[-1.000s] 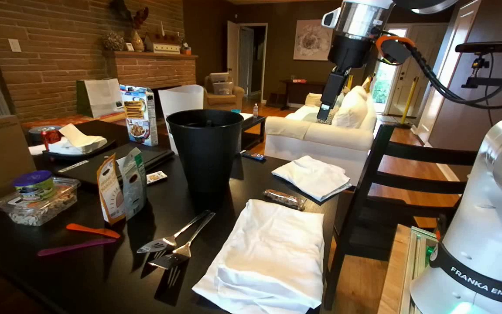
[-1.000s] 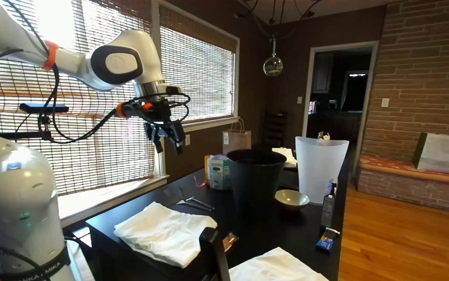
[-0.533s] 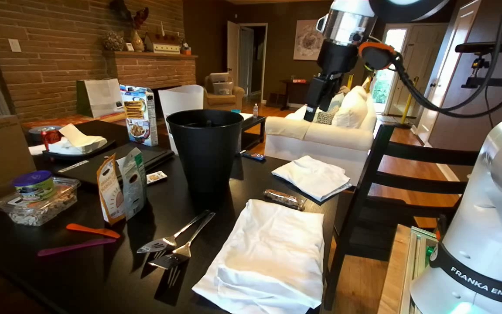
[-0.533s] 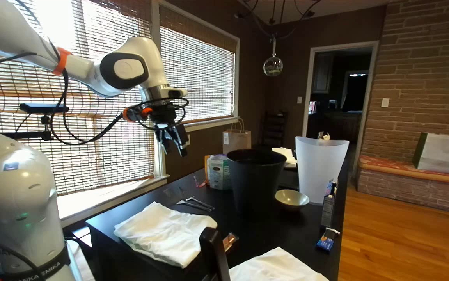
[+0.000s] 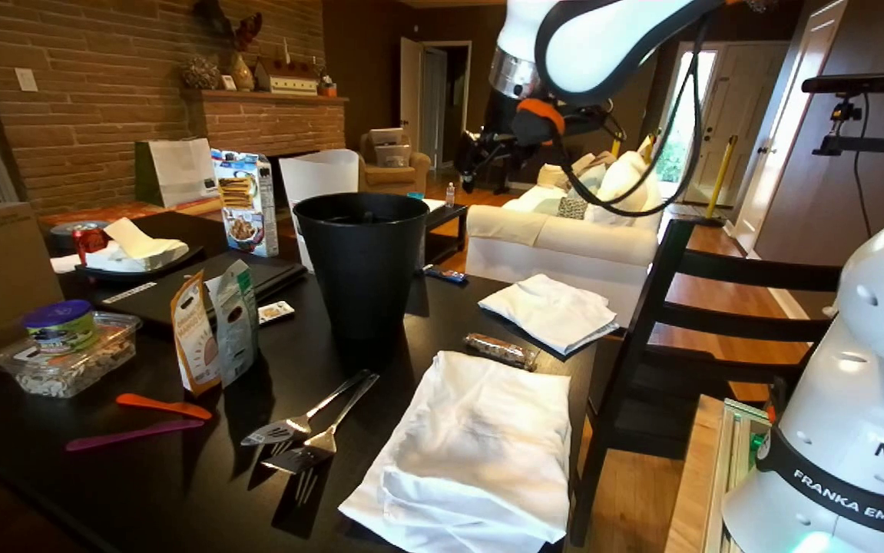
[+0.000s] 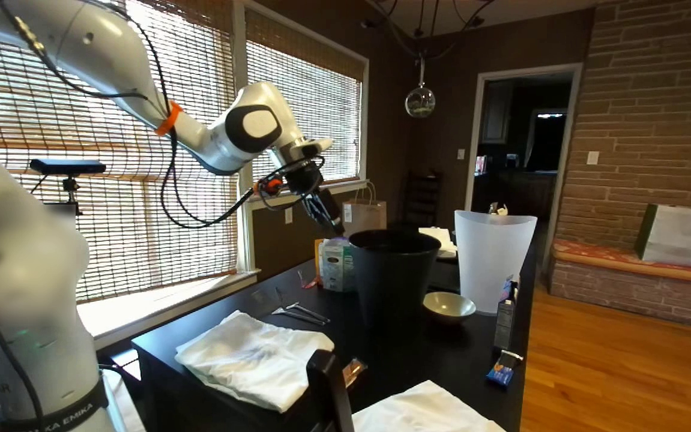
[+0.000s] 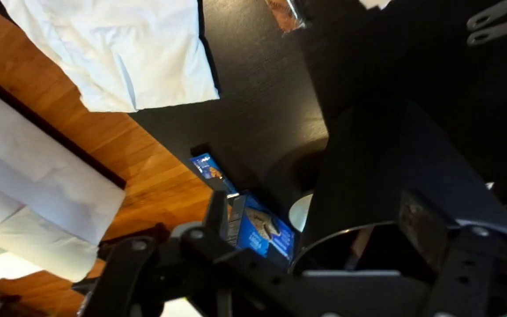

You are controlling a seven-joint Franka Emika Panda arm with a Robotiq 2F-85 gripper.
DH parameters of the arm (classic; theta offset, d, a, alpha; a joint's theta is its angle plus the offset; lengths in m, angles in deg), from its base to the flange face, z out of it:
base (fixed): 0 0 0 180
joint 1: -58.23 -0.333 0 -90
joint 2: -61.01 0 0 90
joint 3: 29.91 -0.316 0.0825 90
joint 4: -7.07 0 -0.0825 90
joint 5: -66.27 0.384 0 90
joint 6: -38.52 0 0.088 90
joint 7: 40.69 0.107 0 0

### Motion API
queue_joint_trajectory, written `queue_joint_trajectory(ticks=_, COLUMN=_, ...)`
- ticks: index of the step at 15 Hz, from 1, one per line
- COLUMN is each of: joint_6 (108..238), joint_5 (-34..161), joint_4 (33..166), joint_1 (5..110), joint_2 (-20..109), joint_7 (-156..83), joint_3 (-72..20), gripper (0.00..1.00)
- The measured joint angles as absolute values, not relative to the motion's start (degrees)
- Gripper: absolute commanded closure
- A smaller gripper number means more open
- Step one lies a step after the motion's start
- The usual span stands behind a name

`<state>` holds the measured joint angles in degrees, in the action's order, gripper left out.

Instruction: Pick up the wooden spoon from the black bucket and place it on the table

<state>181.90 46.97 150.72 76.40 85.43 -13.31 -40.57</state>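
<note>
Table [image 5: 296, 361]: cut off at 6 o'clock in both exterior views. Black bucket [image 5: 365, 269]: upright on the table; lower interior hidden there. Gripper [image 6: 337, 227]: at 10 o'clock from the bucket in an exterior view; fingers [image 7: 421, 229] apart. Wooden spoon [image 7: 361, 245]: blurred strip inside the bucket, 4 o'clock in the wrist view; ends indiscernible.

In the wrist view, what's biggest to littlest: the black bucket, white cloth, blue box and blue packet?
1. Black bucket
2. White cloth, cut off at the top
3. Blue box, partly hidden
4. Blue packet
</note>
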Motion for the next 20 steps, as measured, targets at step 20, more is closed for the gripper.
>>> queue_joint_trajectory(ticks=20, joint_6=168.5, joint_5=29.4, joint_4=127.3, joint_1=71.3, joint_2=63.7, joint_7=19.9, joint_3=-37.5, gripper=0.0)
